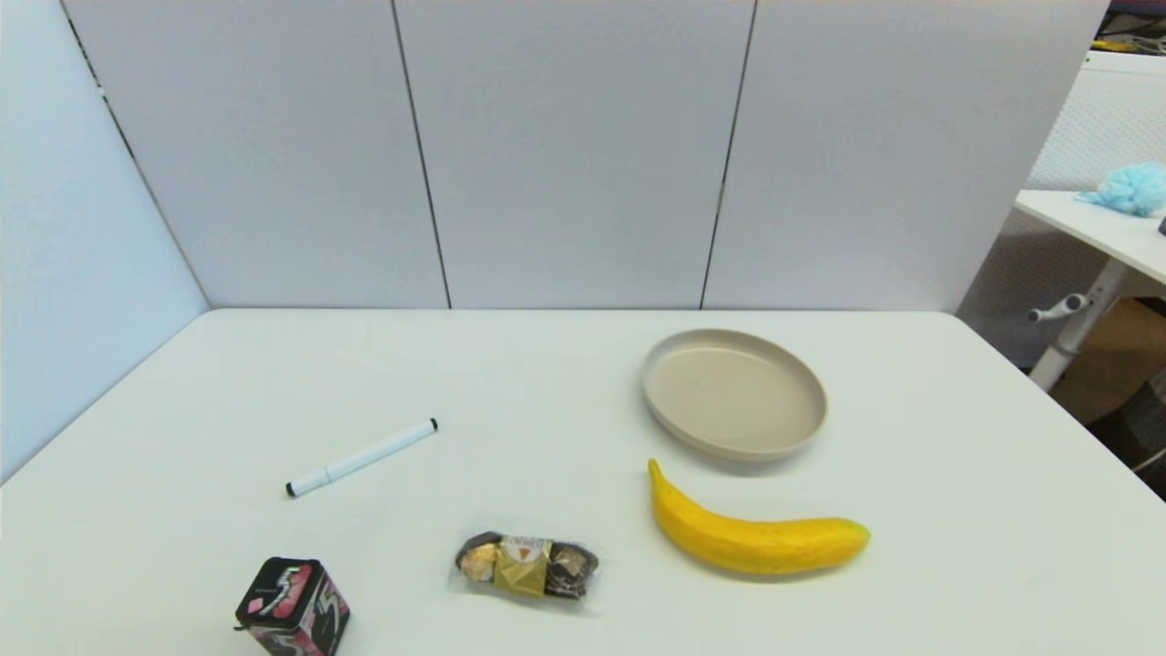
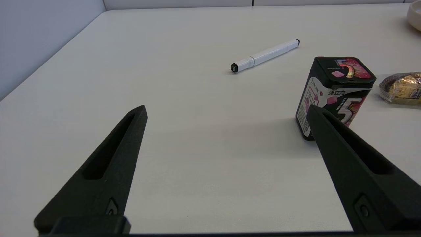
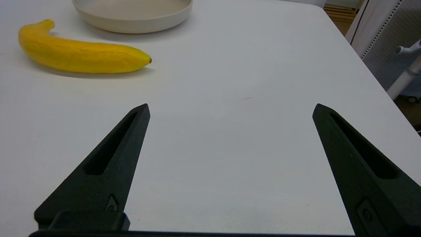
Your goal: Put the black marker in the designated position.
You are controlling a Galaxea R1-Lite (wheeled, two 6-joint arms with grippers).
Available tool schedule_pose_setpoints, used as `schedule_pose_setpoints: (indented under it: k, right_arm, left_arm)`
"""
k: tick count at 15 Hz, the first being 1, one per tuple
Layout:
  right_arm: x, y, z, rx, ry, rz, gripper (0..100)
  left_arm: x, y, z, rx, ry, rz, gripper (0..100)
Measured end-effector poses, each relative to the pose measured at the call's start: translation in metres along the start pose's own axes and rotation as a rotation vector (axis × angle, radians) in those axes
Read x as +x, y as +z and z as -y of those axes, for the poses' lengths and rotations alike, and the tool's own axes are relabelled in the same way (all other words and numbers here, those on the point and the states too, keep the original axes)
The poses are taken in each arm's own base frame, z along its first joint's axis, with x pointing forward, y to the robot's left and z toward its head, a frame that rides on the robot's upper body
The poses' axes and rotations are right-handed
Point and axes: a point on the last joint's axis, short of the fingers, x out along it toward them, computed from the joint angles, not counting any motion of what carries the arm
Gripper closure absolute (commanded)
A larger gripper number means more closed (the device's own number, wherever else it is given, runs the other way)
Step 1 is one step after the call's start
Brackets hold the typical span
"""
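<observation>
Clearly nothing is done yet: the black marker (image 2: pixel 265 55) lies untouched ahead of the left hand (image 2: pixel 227 112), fingers apart. The right hand (image 3: pixel 230 110), also spread, probably sits parked.

A lab-like test cell: white table (image 1: pixel 565 364) enclosed by plain grey partition panels (image 1: pixel 565 155).

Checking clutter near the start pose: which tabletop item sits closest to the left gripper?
The black-and-pink gum box, standing upright beside one left finger; the black marker and chocolate packet lie farther off.
</observation>
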Motion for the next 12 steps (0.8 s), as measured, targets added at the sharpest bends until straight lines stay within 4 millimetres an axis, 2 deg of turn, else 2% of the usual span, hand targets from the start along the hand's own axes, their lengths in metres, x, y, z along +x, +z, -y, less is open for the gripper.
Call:
schedule_pose_setpoints:
  k: [12]
  right_arm:
    - [0.0, 0.0, 0.0, 0.0, 0.0, 0.0, 0]
  left_arm:
    - [0.0, 0.0, 0.0, 0.0, 0.0, 0.0, 0]
